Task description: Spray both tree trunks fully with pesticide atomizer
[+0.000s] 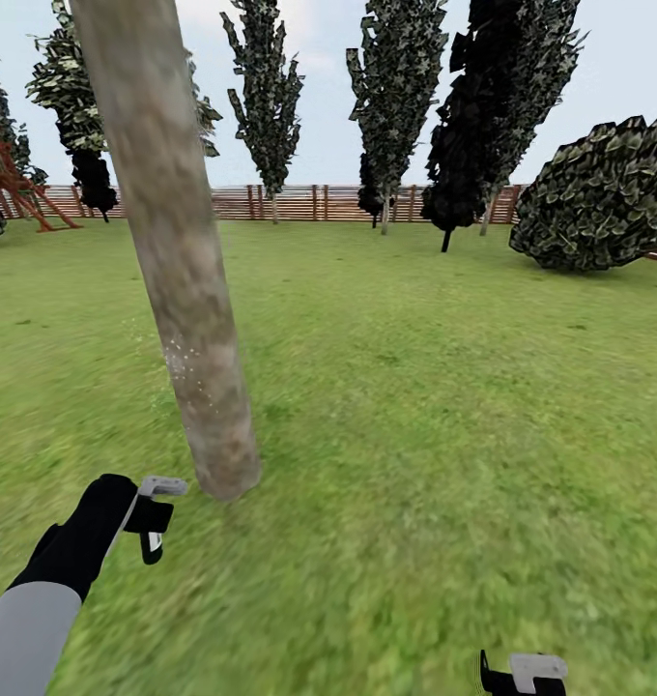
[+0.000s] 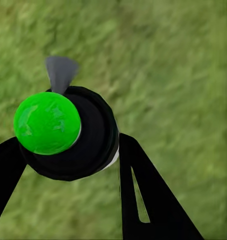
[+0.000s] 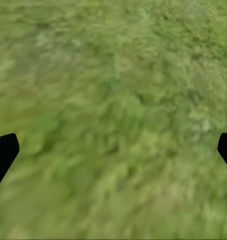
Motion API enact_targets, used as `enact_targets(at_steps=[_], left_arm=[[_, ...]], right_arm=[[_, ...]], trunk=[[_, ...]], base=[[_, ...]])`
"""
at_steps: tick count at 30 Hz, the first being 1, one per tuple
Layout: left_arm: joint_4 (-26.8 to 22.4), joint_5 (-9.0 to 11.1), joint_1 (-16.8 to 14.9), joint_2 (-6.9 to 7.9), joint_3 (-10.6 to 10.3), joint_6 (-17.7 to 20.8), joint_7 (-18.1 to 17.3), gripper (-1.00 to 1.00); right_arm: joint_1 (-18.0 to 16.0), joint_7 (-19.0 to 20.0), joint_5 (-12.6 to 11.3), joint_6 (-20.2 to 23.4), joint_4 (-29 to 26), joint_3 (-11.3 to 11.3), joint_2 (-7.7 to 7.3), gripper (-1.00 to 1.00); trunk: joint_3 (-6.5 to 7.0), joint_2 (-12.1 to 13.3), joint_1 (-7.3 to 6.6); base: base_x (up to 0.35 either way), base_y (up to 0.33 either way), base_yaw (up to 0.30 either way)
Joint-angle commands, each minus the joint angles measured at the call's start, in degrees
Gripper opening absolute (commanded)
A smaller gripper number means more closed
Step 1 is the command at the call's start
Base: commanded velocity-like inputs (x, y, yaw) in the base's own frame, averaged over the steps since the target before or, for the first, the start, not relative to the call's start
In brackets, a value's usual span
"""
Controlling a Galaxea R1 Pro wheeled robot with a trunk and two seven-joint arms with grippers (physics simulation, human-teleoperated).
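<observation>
Grey-tan and blotched brown, the tree trunk (image 1: 179, 271) leans across my head view from the upper left down to its foot in the grass (image 1: 415, 387), just ahead of my left arm. A small scatter of white pesticide specks (image 1: 179, 360) sits on its lower part, on the side facing me; the rest of the bark I see looks bare.

My left pincer (image 1: 155, 527) hangs just beside the base of the trunk, pointing down at the lawn. In the left wrist view its two black fingers (image 2: 148, 200) close on a round black body with a glossy green cap (image 2: 47, 122) and a grey nozzle-like tip (image 2: 61, 74) sticking out past it. I take this for the pesticide atomizer (image 2: 88, 145), gripped firmly, though I see only a thin edge of white and no red on it from here. Whether any liquid is inside it I cannot tell.

My right pincer (image 1: 524, 677) sits low at the near edge of the head view, well apart from the trunk. In the right wrist view its fingertips (image 3: 3, 152) stand wide apart with only blurred grass between them.

Farther off, a brown slatted fence (image 1: 299, 203) rings the lawn, with dark narrow trees (image 1: 396, 97) before it, a round bush (image 1: 599, 193) at the right and a red wooden frame (image 1: 19, 184) at the left.
</observation>
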Motion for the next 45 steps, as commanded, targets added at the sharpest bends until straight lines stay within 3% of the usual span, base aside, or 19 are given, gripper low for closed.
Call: enact_targets(at_steps=[1, 5, 10, 18, 22, 23, 27, 31, 43, 45], left_arm=[[0.08, -0.71, -0.03, 0.02, 0.03, 0.17, -0.26, -1.0], [0.76, -0.75, -0.03, 0.05, 0.13, 0.13, 1.69, -1.0], [0.85, -0.56, -0.03, -0.24, 3.17, 0.09, 4.62, -1.0], [1.21, -0.65, -0.03, -0.42, 3.13, -3.24, 4.83, -1.0], [5.75, -0.29, -0.01, -0.56, 2.93, -3.61, 4.83, -1.0], [7.0, -0.26, 0.02, -0.56, 2.94, -4.25, 4.83, -1.0], [12.49, -0.42, -0.04, -0.52, 3.42, -14.76, 5.16, -1.0], [12.64, -0.25, -0.12, -0.67, 3.59, -17.44, 6.1, -1.0], [12.67, 0.11, -0.12, -3.22, 3.61, -17.85, 7.03, -1.0], [12.66, 0.09, -0.12, -4.41, 3.62, -17.86, 7.03, -1.0]], right_arm=[[-0.05, -0.34, 0.61, -0.12, 0.12, -0.27, 0.0, 1.0], [-0.05, -0.34, 0.59, -0.12, 0.12, -0.27, 0.0, 1.0], [-0.05, -0.34, 0.61, -0.12, 0.14, -0.21, 0.05, 1.0], [-0.05, -0.34, 0.61, -0.12, 0.14, -0.18, 0.09, 1.0], [-0.05, -0.34, 0.68, -0.12, 0.15, -0.18, 0.09, 1.0], [-0.05, -0.34, 0.68, -0.12, 0.14, -0.18, 0.09, 1.0], [-0.05, -0.34, 0.68, -0.12, 0.15, -0.18, 0.09, 1.0], [-0.05, -0.32, 0.7, -0.12, 0.22, -0.18, 0.1, 1.0], [-0.05, -0.26, 0.7, -0.2, 0.16, -0.18, 0.32, 1.0], [-0.05, -0.25, 0.7, -0.2, 0.14, -0.17, 0.34, 1.0]], trunk=[[-0.05, -0.02, 0.0], [-0.05, -0.02, 0.0], [-0.05, -0.02, 0.0], [-0.05, -0.02, 0.0], [-0.05, -0.02, 0.0], [-0.05, -0.02, 0.0], [-0.05, -0.02, 0.0], [-0.05, -0.02, 0.0], [-0.05, -0.02, 0.0], [-0.05, -0.02, 0.0]], base=[[0.113, -0.261, 0.001], [0.118, -0.261, 0.0], [0.121, -0.261, 0.029], [-0.013, -0.201, 0.255], [-0.007, -0.011, 0.277], [-0.001, -0.002, 0.277], [0.0, 0.0, 0.277], [0.0, 0.0, 0.277], [0.0, 0.0, 0.266], [0.063, -0.079, 0.071]])
